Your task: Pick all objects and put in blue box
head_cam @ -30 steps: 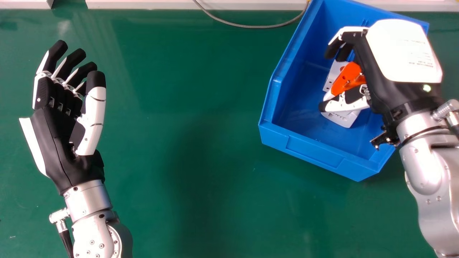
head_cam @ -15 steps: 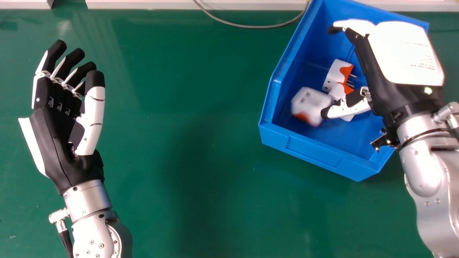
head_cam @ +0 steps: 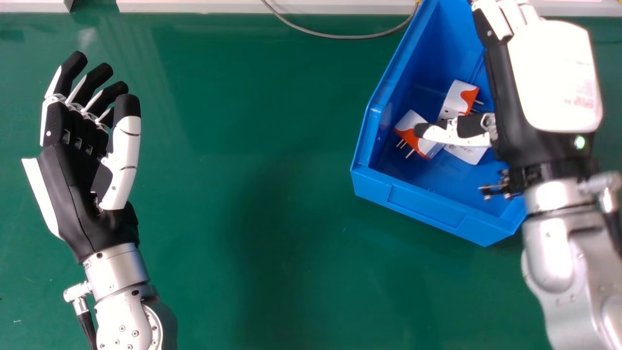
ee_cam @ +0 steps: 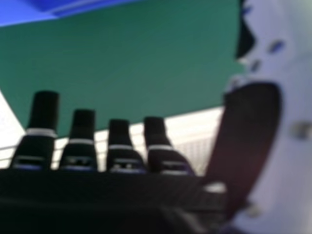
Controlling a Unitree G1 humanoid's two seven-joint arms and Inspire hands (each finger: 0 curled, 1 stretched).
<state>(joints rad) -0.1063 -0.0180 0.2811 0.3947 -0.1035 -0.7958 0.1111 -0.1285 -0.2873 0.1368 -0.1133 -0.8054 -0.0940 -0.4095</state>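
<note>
Silver forearms (head_cam: 119, 316) are the closest thing to me, one on each side of the green table (head_cam: 291, 218). Going outward, next up is the near wall of the blue box (head_cam: 418, 197), which sits on my right, kinda skewed on the tabletop. Off to my left, my left hand (head_cam: 68, 180) just hangs there palm up over bare green, fingers relaxed with a slight bend, nothing in it. Back in the box there's a white plug adapter (head_cam: 425, 131) piece with a big orange face, prongs aimed toward the near left corner, partly behind my right thumb. Right beside it is another white piece (head_cam: 470, 154), mostly under the thumb from where I look, so can't say what it is exactly. A bit farther in is a second orange-and-white adapter (head_cam: 456, 97), prongs pointing right. My right hand (head_cam: 554, 78) is over the box's right side, back facing up, and it's let go: fingers out straight, holding nothing. Can't tell if the thumb touches the nearer adapter or is only above it. Way at the back, a grey cable (head_cam: 335, 36) droops in a loop near the box, in front of a white ledge (head_cam: 243, 6).
</note>
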